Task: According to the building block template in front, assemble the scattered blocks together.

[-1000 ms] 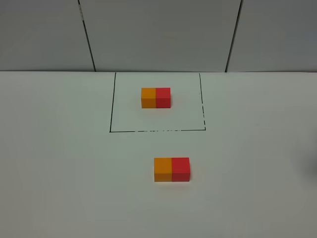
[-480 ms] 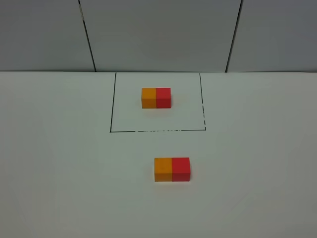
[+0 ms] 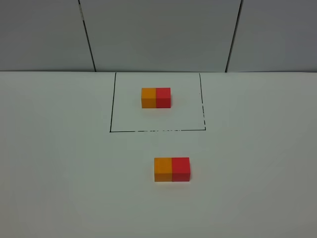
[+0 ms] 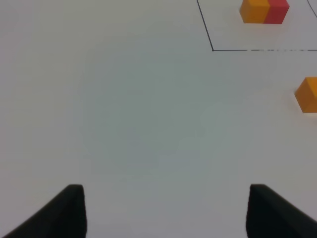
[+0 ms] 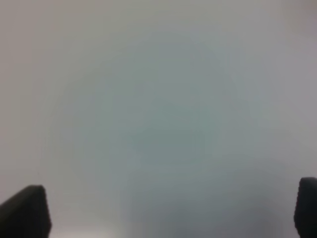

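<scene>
Nearest the camera, the left gripper point(image 4: 166, 210) and right gripper point(image 5: 171, 210) hang over bare white desk point(image 3: 64, 173), each with jaws spread apart and nothing between them. Farther in, the orange block point(image 3: 163, 169) and red block point(image 3: 181, 169) sit touching side by side, orange on the left. Beyond them, the building block template point(image 3: 156, 97) rests inside its black drawn rectangle point(image 3: 110, 114), near the grey wall point(image 3: 158, 34).

Nothing to read here: no lettering, numbers or labels on any block or surface I can see.
</scene>
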